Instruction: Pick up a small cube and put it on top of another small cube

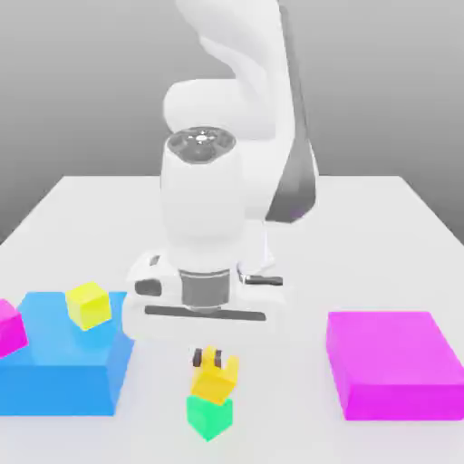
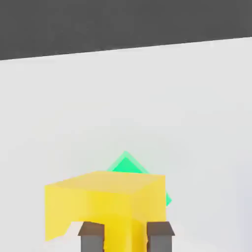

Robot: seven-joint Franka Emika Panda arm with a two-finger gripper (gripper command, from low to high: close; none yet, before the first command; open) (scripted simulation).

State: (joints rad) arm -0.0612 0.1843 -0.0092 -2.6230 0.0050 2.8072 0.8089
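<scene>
The small cube point(image 1: 216, 385), golden yellow, sits directly over the mint-green small cube point(image 1: 210, 419) near the table's front edge. Its lower corner meets the green cube's top; I cannot tell whether its weight rests there. My gripper point(image 1: 209, 360) points straight down with its dark fingers at the golden cube's top and yellow showing between them. In the hand view the golden cube point(image 2: 98, 202) looms large between the two fingers point(image 2: 92, 238) of the gripper point(image 2: 126, 238). It covers most of the green cube point(image 2: 127, 165) beneath it.
A big blue block point(image 1: 63, 367) lies at the exterior view's left. On it is a lemon-yellow small cube point(image 1: 88, 304), and a small magenta cube point(image 1: 9, 328) is at its left end. A big magenta block point(image 1: 394, 362) lies at the right on the white table point(image 1: 381, 227).
</scene>
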